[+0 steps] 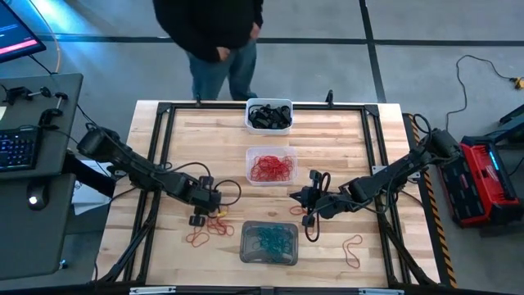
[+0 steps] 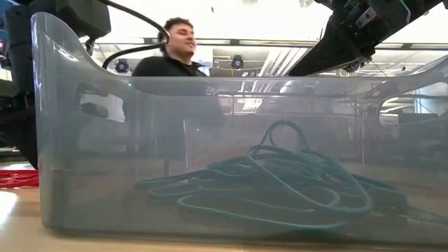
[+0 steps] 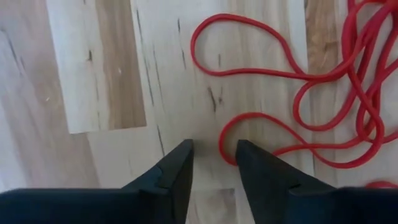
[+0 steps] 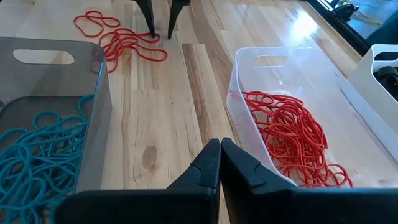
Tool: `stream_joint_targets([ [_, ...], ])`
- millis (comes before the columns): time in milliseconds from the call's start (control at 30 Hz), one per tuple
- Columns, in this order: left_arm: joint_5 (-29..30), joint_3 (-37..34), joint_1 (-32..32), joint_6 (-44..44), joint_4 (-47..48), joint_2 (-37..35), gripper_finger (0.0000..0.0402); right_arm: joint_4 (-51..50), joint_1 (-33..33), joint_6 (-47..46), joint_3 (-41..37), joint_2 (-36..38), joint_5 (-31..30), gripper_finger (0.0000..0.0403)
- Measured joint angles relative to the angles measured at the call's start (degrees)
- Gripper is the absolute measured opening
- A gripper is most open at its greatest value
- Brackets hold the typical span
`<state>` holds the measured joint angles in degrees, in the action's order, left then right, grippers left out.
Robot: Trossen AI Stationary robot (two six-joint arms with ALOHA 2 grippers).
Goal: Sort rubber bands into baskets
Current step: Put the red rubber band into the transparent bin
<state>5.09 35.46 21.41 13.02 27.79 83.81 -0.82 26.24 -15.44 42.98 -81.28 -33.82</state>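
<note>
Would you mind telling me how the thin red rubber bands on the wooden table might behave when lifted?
The thin red rubber bands lie in limp, overlapping curves, so they probably droop and may lift together. They look light.

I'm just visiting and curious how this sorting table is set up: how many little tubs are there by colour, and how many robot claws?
Opaque white plastic tub, holding black rubber bands: 1
Clear plastic tub, holding red rubber bands: 1
Translucent grey plastic tub, holding blue-teal rubber bands: 1
Dark robot claws, left claw and right claw: 2
Total: 5
</note>
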Motion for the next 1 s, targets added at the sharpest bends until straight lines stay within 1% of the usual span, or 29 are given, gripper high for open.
stream_joint_targets([
  [100,-0.35,0.09,0.04,-0.17,-0.34,0.48,0.0091,0.0,0.0,0.0,0.0,0.0,0.0,0.0],
  [267,-1.49,0.2,0.04,-0.15,-0.46,0.03,0.0017,-0.04,-0.02,0.0,0.01,0.0,0.0,0.0],
  [300,-1.44,0.64,0.07,-0.14,0.14,-0.28,0.0009,-0.04,0.0,0.0,0.0,0.0,0.0,0.0],
  [433,2.4,3.98,-0.02,-0.14,4.63,-1.7,0.0004,-0.04,-0.01,0.0,0.0,0.0,0.0,0.0],
  [633,9.76,11.97,-0.36,0.66,13.34,-3.97,0.0001,-0.04,0.0,0.0,0.0,0.0,0.0,0.0],
  [767,14.94,17.59,-0.96,2.95,19.01,-5.42,0.0,-0.03,0.0,-0.13,0.02,0.0,0.0,0.0],
  [900,17.47,22.5,-2.31,2.67,19.34,-6.41,0.0,0.0,0.0,-0.15,0.02,0.0,-0.01,0.0],
  [1000,18.47,24.93,-4.14,-0.74,16.74,-6.32,0.0,0.22,-0.02,-0.17,0.01,0.0,-0.03,0.0],
])
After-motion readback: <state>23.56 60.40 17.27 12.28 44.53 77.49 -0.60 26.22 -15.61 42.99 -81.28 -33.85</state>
